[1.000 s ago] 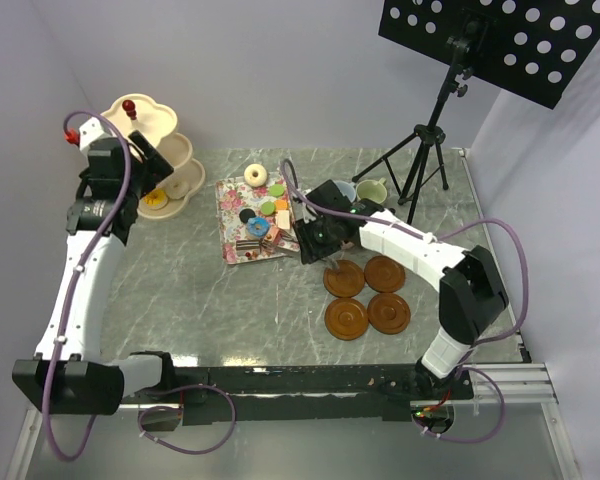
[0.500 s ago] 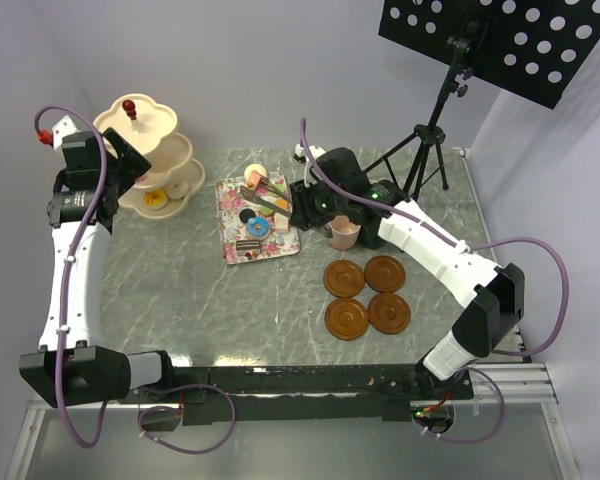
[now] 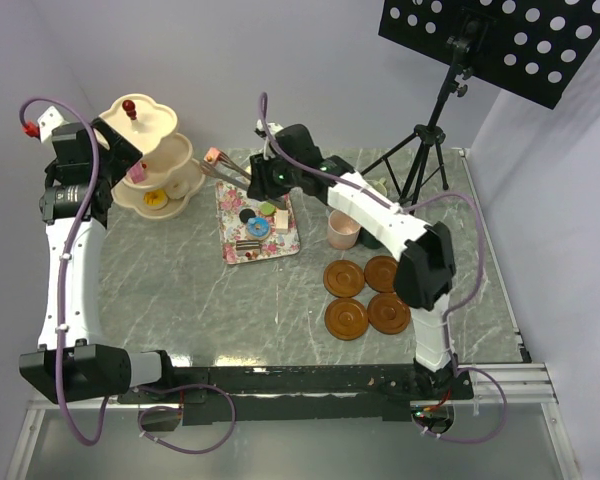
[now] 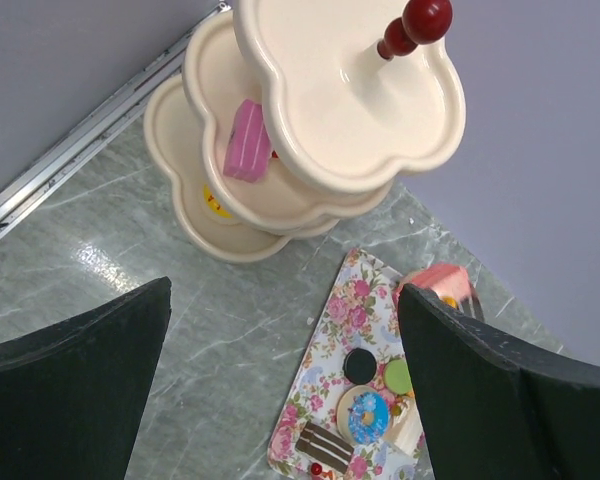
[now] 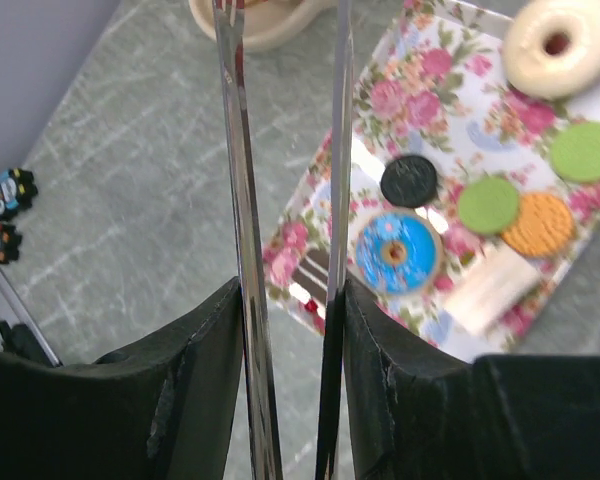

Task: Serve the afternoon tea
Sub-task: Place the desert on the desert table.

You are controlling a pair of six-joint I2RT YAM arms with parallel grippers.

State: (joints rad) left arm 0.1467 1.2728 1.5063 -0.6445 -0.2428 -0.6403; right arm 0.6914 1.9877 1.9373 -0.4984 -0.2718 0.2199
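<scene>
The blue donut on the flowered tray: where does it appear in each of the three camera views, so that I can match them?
Top external: the blue donut lies just above the middle, left of centre.
Left wrist: the donut is at the bottom edge, right of centre.
Right wrist: the donut is right of centre, at mid-height.
Shared landmark: the floral tray under it.

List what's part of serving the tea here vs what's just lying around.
Part of the job:
- cream three-tier stand
- pink cake on its middle tier
- second pink cake, in the metal tongs
- toy cakes on the floral tray
- pink mug
- four brown saucers
- metal tongs, a tool

Just around:
- floral tray
- tripod
- black perforated board
</scene>
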